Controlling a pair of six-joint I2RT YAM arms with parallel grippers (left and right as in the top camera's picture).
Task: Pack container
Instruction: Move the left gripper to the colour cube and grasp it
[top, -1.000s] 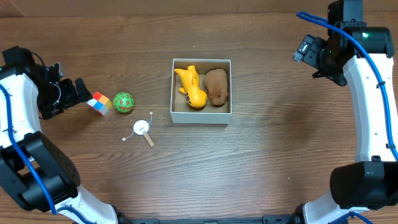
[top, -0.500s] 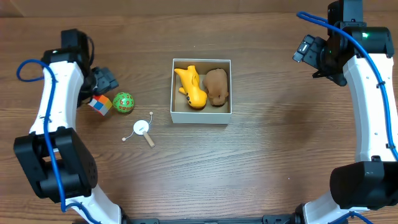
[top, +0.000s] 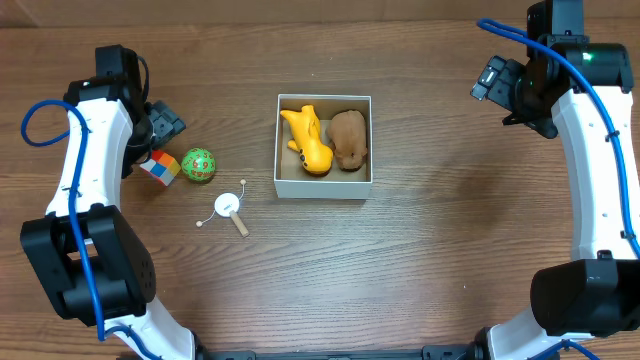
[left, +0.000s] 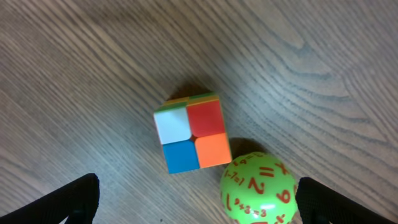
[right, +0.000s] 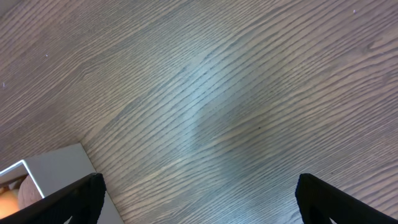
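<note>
The container (top: 324, 187), a square white-walled box, sits at the table's middle. A yellow toy (top: 310, 140) and a brown toy (top: 349, 139) lie inside it. Its corner shows in the right wrist view (right: 56, 168). A colour cube (top: 160, 167) and a green ball with red numbers (top: 198, 165) lie left of it. My left gripper (top: 160, 128) is open, hovering above the cube (left: 191, 132) and ball (left: 259, 188). My right gripper (top: 495, 85) is open and empty, high at the far right.
A small white rattle drum with a wooden handle (top: 229, 208) lies on the wood table in front of the ball, left of the box.
My left arm swung from the far left edge in toward the cube, then settled just above it. The right arm and the toys have not moved.
</note>
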